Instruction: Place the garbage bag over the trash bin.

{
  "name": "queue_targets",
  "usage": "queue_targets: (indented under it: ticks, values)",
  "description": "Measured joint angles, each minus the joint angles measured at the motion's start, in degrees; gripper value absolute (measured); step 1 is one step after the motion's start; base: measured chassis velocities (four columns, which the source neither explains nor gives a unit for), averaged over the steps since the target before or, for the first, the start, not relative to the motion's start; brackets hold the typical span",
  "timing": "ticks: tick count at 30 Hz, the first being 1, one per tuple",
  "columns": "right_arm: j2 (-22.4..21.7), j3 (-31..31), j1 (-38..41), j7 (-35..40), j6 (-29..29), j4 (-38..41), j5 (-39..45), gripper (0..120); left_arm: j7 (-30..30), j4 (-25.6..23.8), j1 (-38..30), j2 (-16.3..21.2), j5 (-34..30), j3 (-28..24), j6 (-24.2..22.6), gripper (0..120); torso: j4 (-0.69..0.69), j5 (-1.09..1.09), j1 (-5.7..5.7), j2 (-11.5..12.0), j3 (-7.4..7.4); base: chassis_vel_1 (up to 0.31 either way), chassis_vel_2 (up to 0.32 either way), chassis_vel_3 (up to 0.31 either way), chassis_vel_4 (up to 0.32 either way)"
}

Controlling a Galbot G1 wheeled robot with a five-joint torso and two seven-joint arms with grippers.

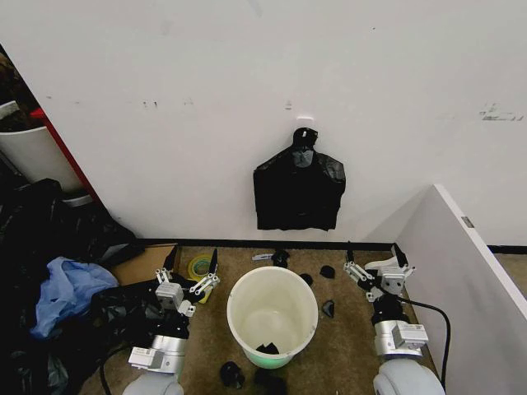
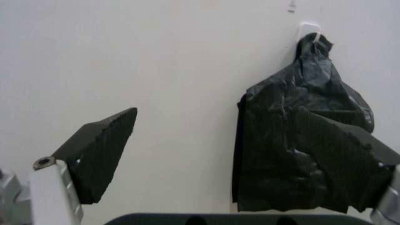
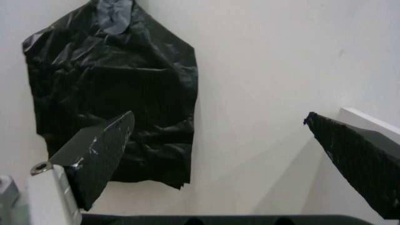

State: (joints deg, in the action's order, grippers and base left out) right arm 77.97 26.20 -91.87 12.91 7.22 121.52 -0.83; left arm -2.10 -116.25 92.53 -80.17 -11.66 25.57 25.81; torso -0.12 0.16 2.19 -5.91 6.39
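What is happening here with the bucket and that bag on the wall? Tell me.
Nothing is being handled yet. The round white plastic trash bin stands unlined on the floor between the robot's arms, with small black scraps inside. The left gripper and right gripper hang open on either side of it, holding nothing. The flat bunch of black plastic bags hangs from a hook on the white wall straight ahead, untouched.

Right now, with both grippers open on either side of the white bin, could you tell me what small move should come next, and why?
Probably lift the left gripper toward the black bag bunch on the wall hook. The trash bin has no liner over its rim, and both the left gripper and the right gripper are open and hold nothing.
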Motion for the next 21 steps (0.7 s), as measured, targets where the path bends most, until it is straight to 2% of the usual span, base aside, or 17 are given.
queue_targets:
  ticks: [5, 15, 21]
  values:
    - [-0.74, 0.01, -0.24, -1.98, 2.46, -0.37, -0.81, 100, 1.99, -0.23, 0.83, -0.80, 0.68, -0.69, 0.07, 100, 0.00, -0.01, 0.00, 0.00, 0.00, 0.000, 0.000, 0.000, 0.000]
    - [-1.01, 0.23, -0.07, -2.93, 3.40, -0.45, -0.68, 100, 1.89, -1.73, 1.88, -0.83, 0.80, -0.42, 0.02, 100, 0.00, -0.01, 0.00, 0.00, 0.00, 0.000, 0.000, 0.000, 0.000]
    - [-0.11, 2.55, 0.42, -5.23, 9.08, -1.83, -6.64, 100, 0.69, -4.35, 2.41, -0.47, 0.70, -0.35, 0.04, 100, 0.00, 0.00, 0.00, 0.00, 0.00, 0.000, 0.000, 0.000, 0.000]
